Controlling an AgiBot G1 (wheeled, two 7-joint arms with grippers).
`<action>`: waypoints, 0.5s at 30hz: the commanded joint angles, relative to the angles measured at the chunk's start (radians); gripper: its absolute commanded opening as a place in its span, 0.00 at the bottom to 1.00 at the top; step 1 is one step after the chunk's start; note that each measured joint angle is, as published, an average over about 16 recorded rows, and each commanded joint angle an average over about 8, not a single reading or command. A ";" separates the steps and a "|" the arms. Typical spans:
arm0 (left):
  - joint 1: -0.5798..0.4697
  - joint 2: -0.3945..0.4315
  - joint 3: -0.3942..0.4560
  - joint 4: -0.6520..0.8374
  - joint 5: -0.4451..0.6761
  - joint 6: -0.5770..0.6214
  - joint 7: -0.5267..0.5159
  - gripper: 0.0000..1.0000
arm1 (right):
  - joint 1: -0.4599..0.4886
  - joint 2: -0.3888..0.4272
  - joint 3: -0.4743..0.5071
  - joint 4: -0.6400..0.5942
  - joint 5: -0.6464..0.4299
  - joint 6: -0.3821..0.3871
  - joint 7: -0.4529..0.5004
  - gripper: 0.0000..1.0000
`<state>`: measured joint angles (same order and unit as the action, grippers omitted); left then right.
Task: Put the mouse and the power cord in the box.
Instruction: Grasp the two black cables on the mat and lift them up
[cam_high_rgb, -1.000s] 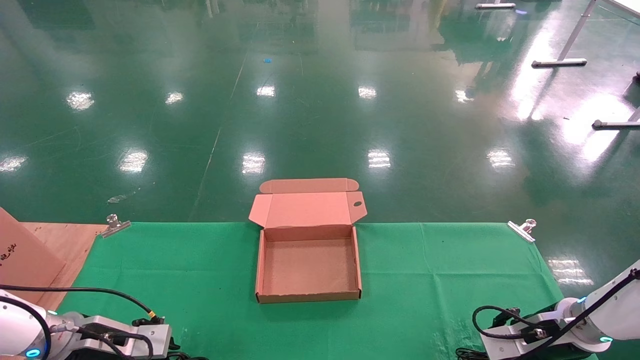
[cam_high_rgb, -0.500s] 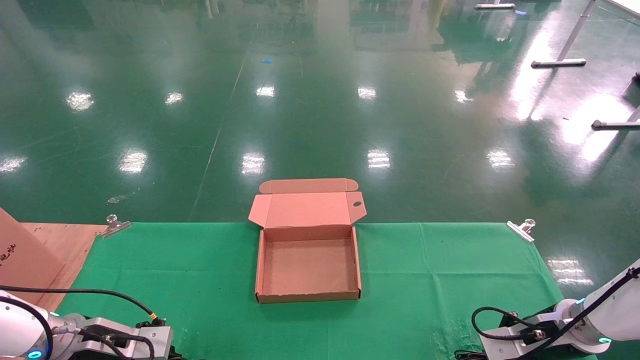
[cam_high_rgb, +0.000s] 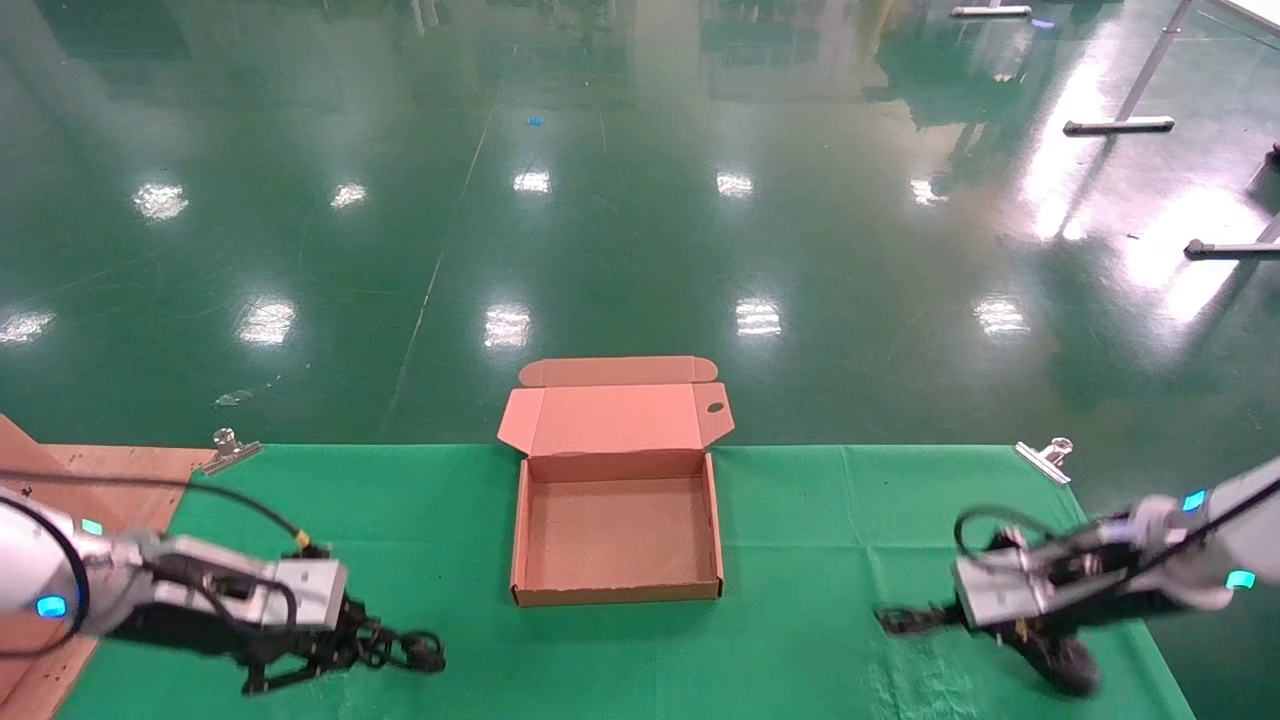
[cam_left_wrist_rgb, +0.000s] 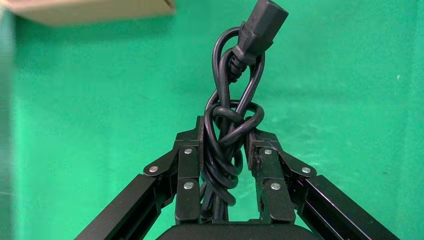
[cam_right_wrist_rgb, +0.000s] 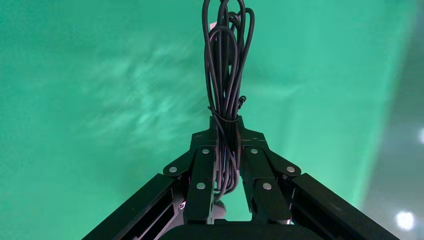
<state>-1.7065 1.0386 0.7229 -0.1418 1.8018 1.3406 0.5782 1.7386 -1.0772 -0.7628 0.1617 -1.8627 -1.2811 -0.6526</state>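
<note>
A bench (cam_high_rgb: 820, 560) draped in green cloth (cam_high_rgb: 400, 520), fastened at its two far corners by metal clips (cam_high_rgb: 228, 447), carries an open, empty brown cardboard box (cam_high_rgb: 518, 540) at its middle, the lid folded back past the far edge. Bare wood and a cardboard piece (cam_high_rgb: 25, 455) show at the bench's left end.

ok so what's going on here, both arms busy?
Yes, both are holding loads over the green cloth. The left gripper is shut on the coiled power cord, to the left of the box. The right gripper is shut on a thin cable bundle, to the right of the box. The dark rounded shape hanging under it is probably the mouse. The box sits between them with its lid open and nothing inside.
</note>
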 joint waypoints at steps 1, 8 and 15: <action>-0.030 0.000 0.004 -0.016 0.006 0.016 -0.002 0.00 | 0.032 0.008 0.009 0.012 0.015 -0.039 -0.009 0.00; -0.127 0.029 0.001 -0.096 0.005 0.049 -0.061 0.00 | 0.127 -0.013 0.051 0.074 0.084 -0.155 0.022 0.00; -0.203 0.096 -0.021 -0.136 -0.021 0.026 -0.122 0.00 | 0.209 -0.104 0.063 0.124 0.099 -0.148 0.102 0.00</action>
<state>-1.9052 1.1318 0.7017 -0.2658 1.7803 1.3645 0.4667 1.9371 -1.1842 -0.7019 0.2675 -1.7661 -1.4221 -0.5596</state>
